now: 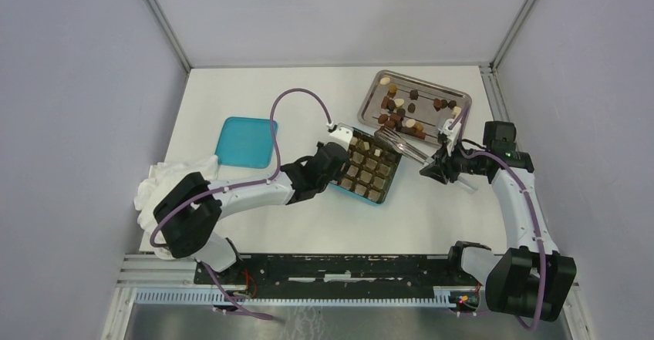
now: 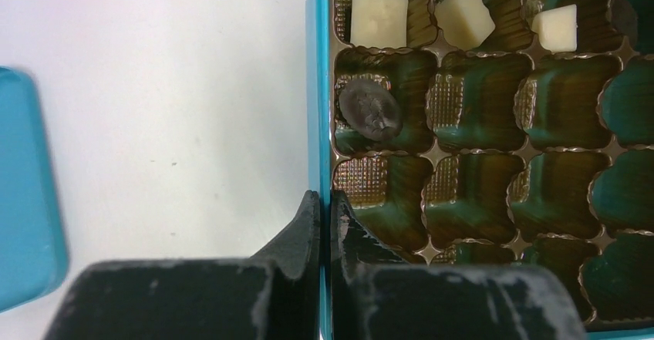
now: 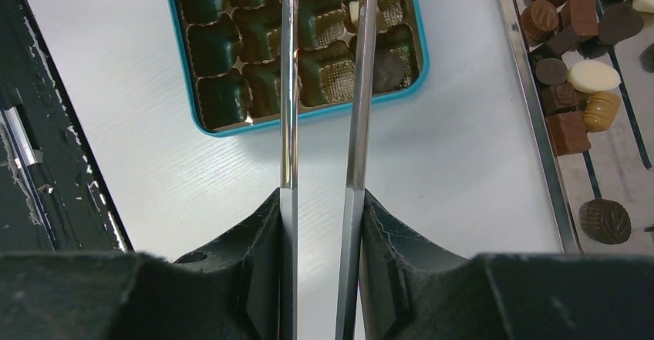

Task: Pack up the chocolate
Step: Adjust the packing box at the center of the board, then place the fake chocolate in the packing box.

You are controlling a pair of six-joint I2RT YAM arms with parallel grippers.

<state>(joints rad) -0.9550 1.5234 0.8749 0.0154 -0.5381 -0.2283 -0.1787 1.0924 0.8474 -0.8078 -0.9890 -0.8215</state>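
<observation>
The left gripper is clamping one side wall of the teal box. The right gripper is grasping one pair of metal tweezers near the box. At least four chocolates are sitting in the box's cells: three white cubes and one dark round piece. Many loose bonbons, too small to count, are lying on one steel tray right of the box.

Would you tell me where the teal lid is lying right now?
In the top view, the teal lid lies flat on the table's left half, to the left of the teal box and beyond the white cloth.
</observation>
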